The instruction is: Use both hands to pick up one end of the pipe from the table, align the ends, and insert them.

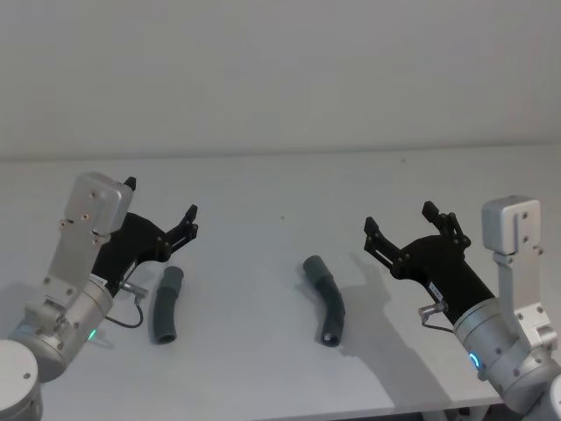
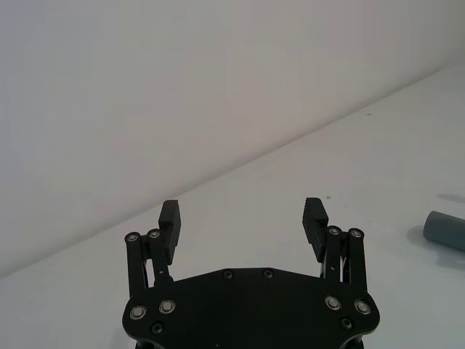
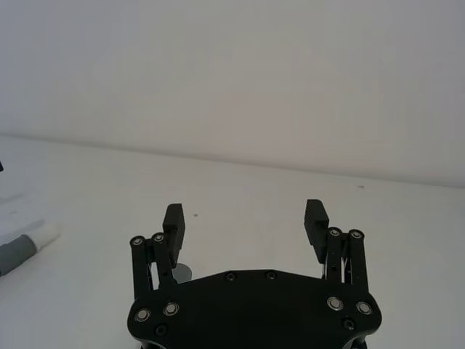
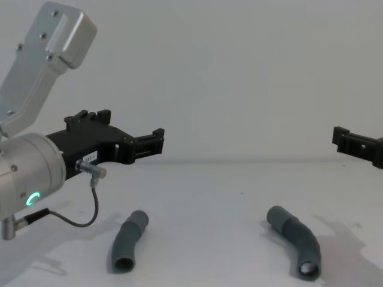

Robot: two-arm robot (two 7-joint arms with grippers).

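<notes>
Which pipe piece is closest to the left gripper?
The left pipe piece, lying on the table right beside the open left gripper. The other pipe piece lies mid-table, nearer the right gripper.

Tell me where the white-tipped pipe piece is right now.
In the head view, the white-tipped pipe piece lies on the table, right of centre, just left of the open right claw, with the other pipe piece farther left.

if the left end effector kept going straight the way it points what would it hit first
Nothing close. The open left end effector points over bare table toward the back wall; a grey pipe end sits off that line. Depth is unclear.
</notes>
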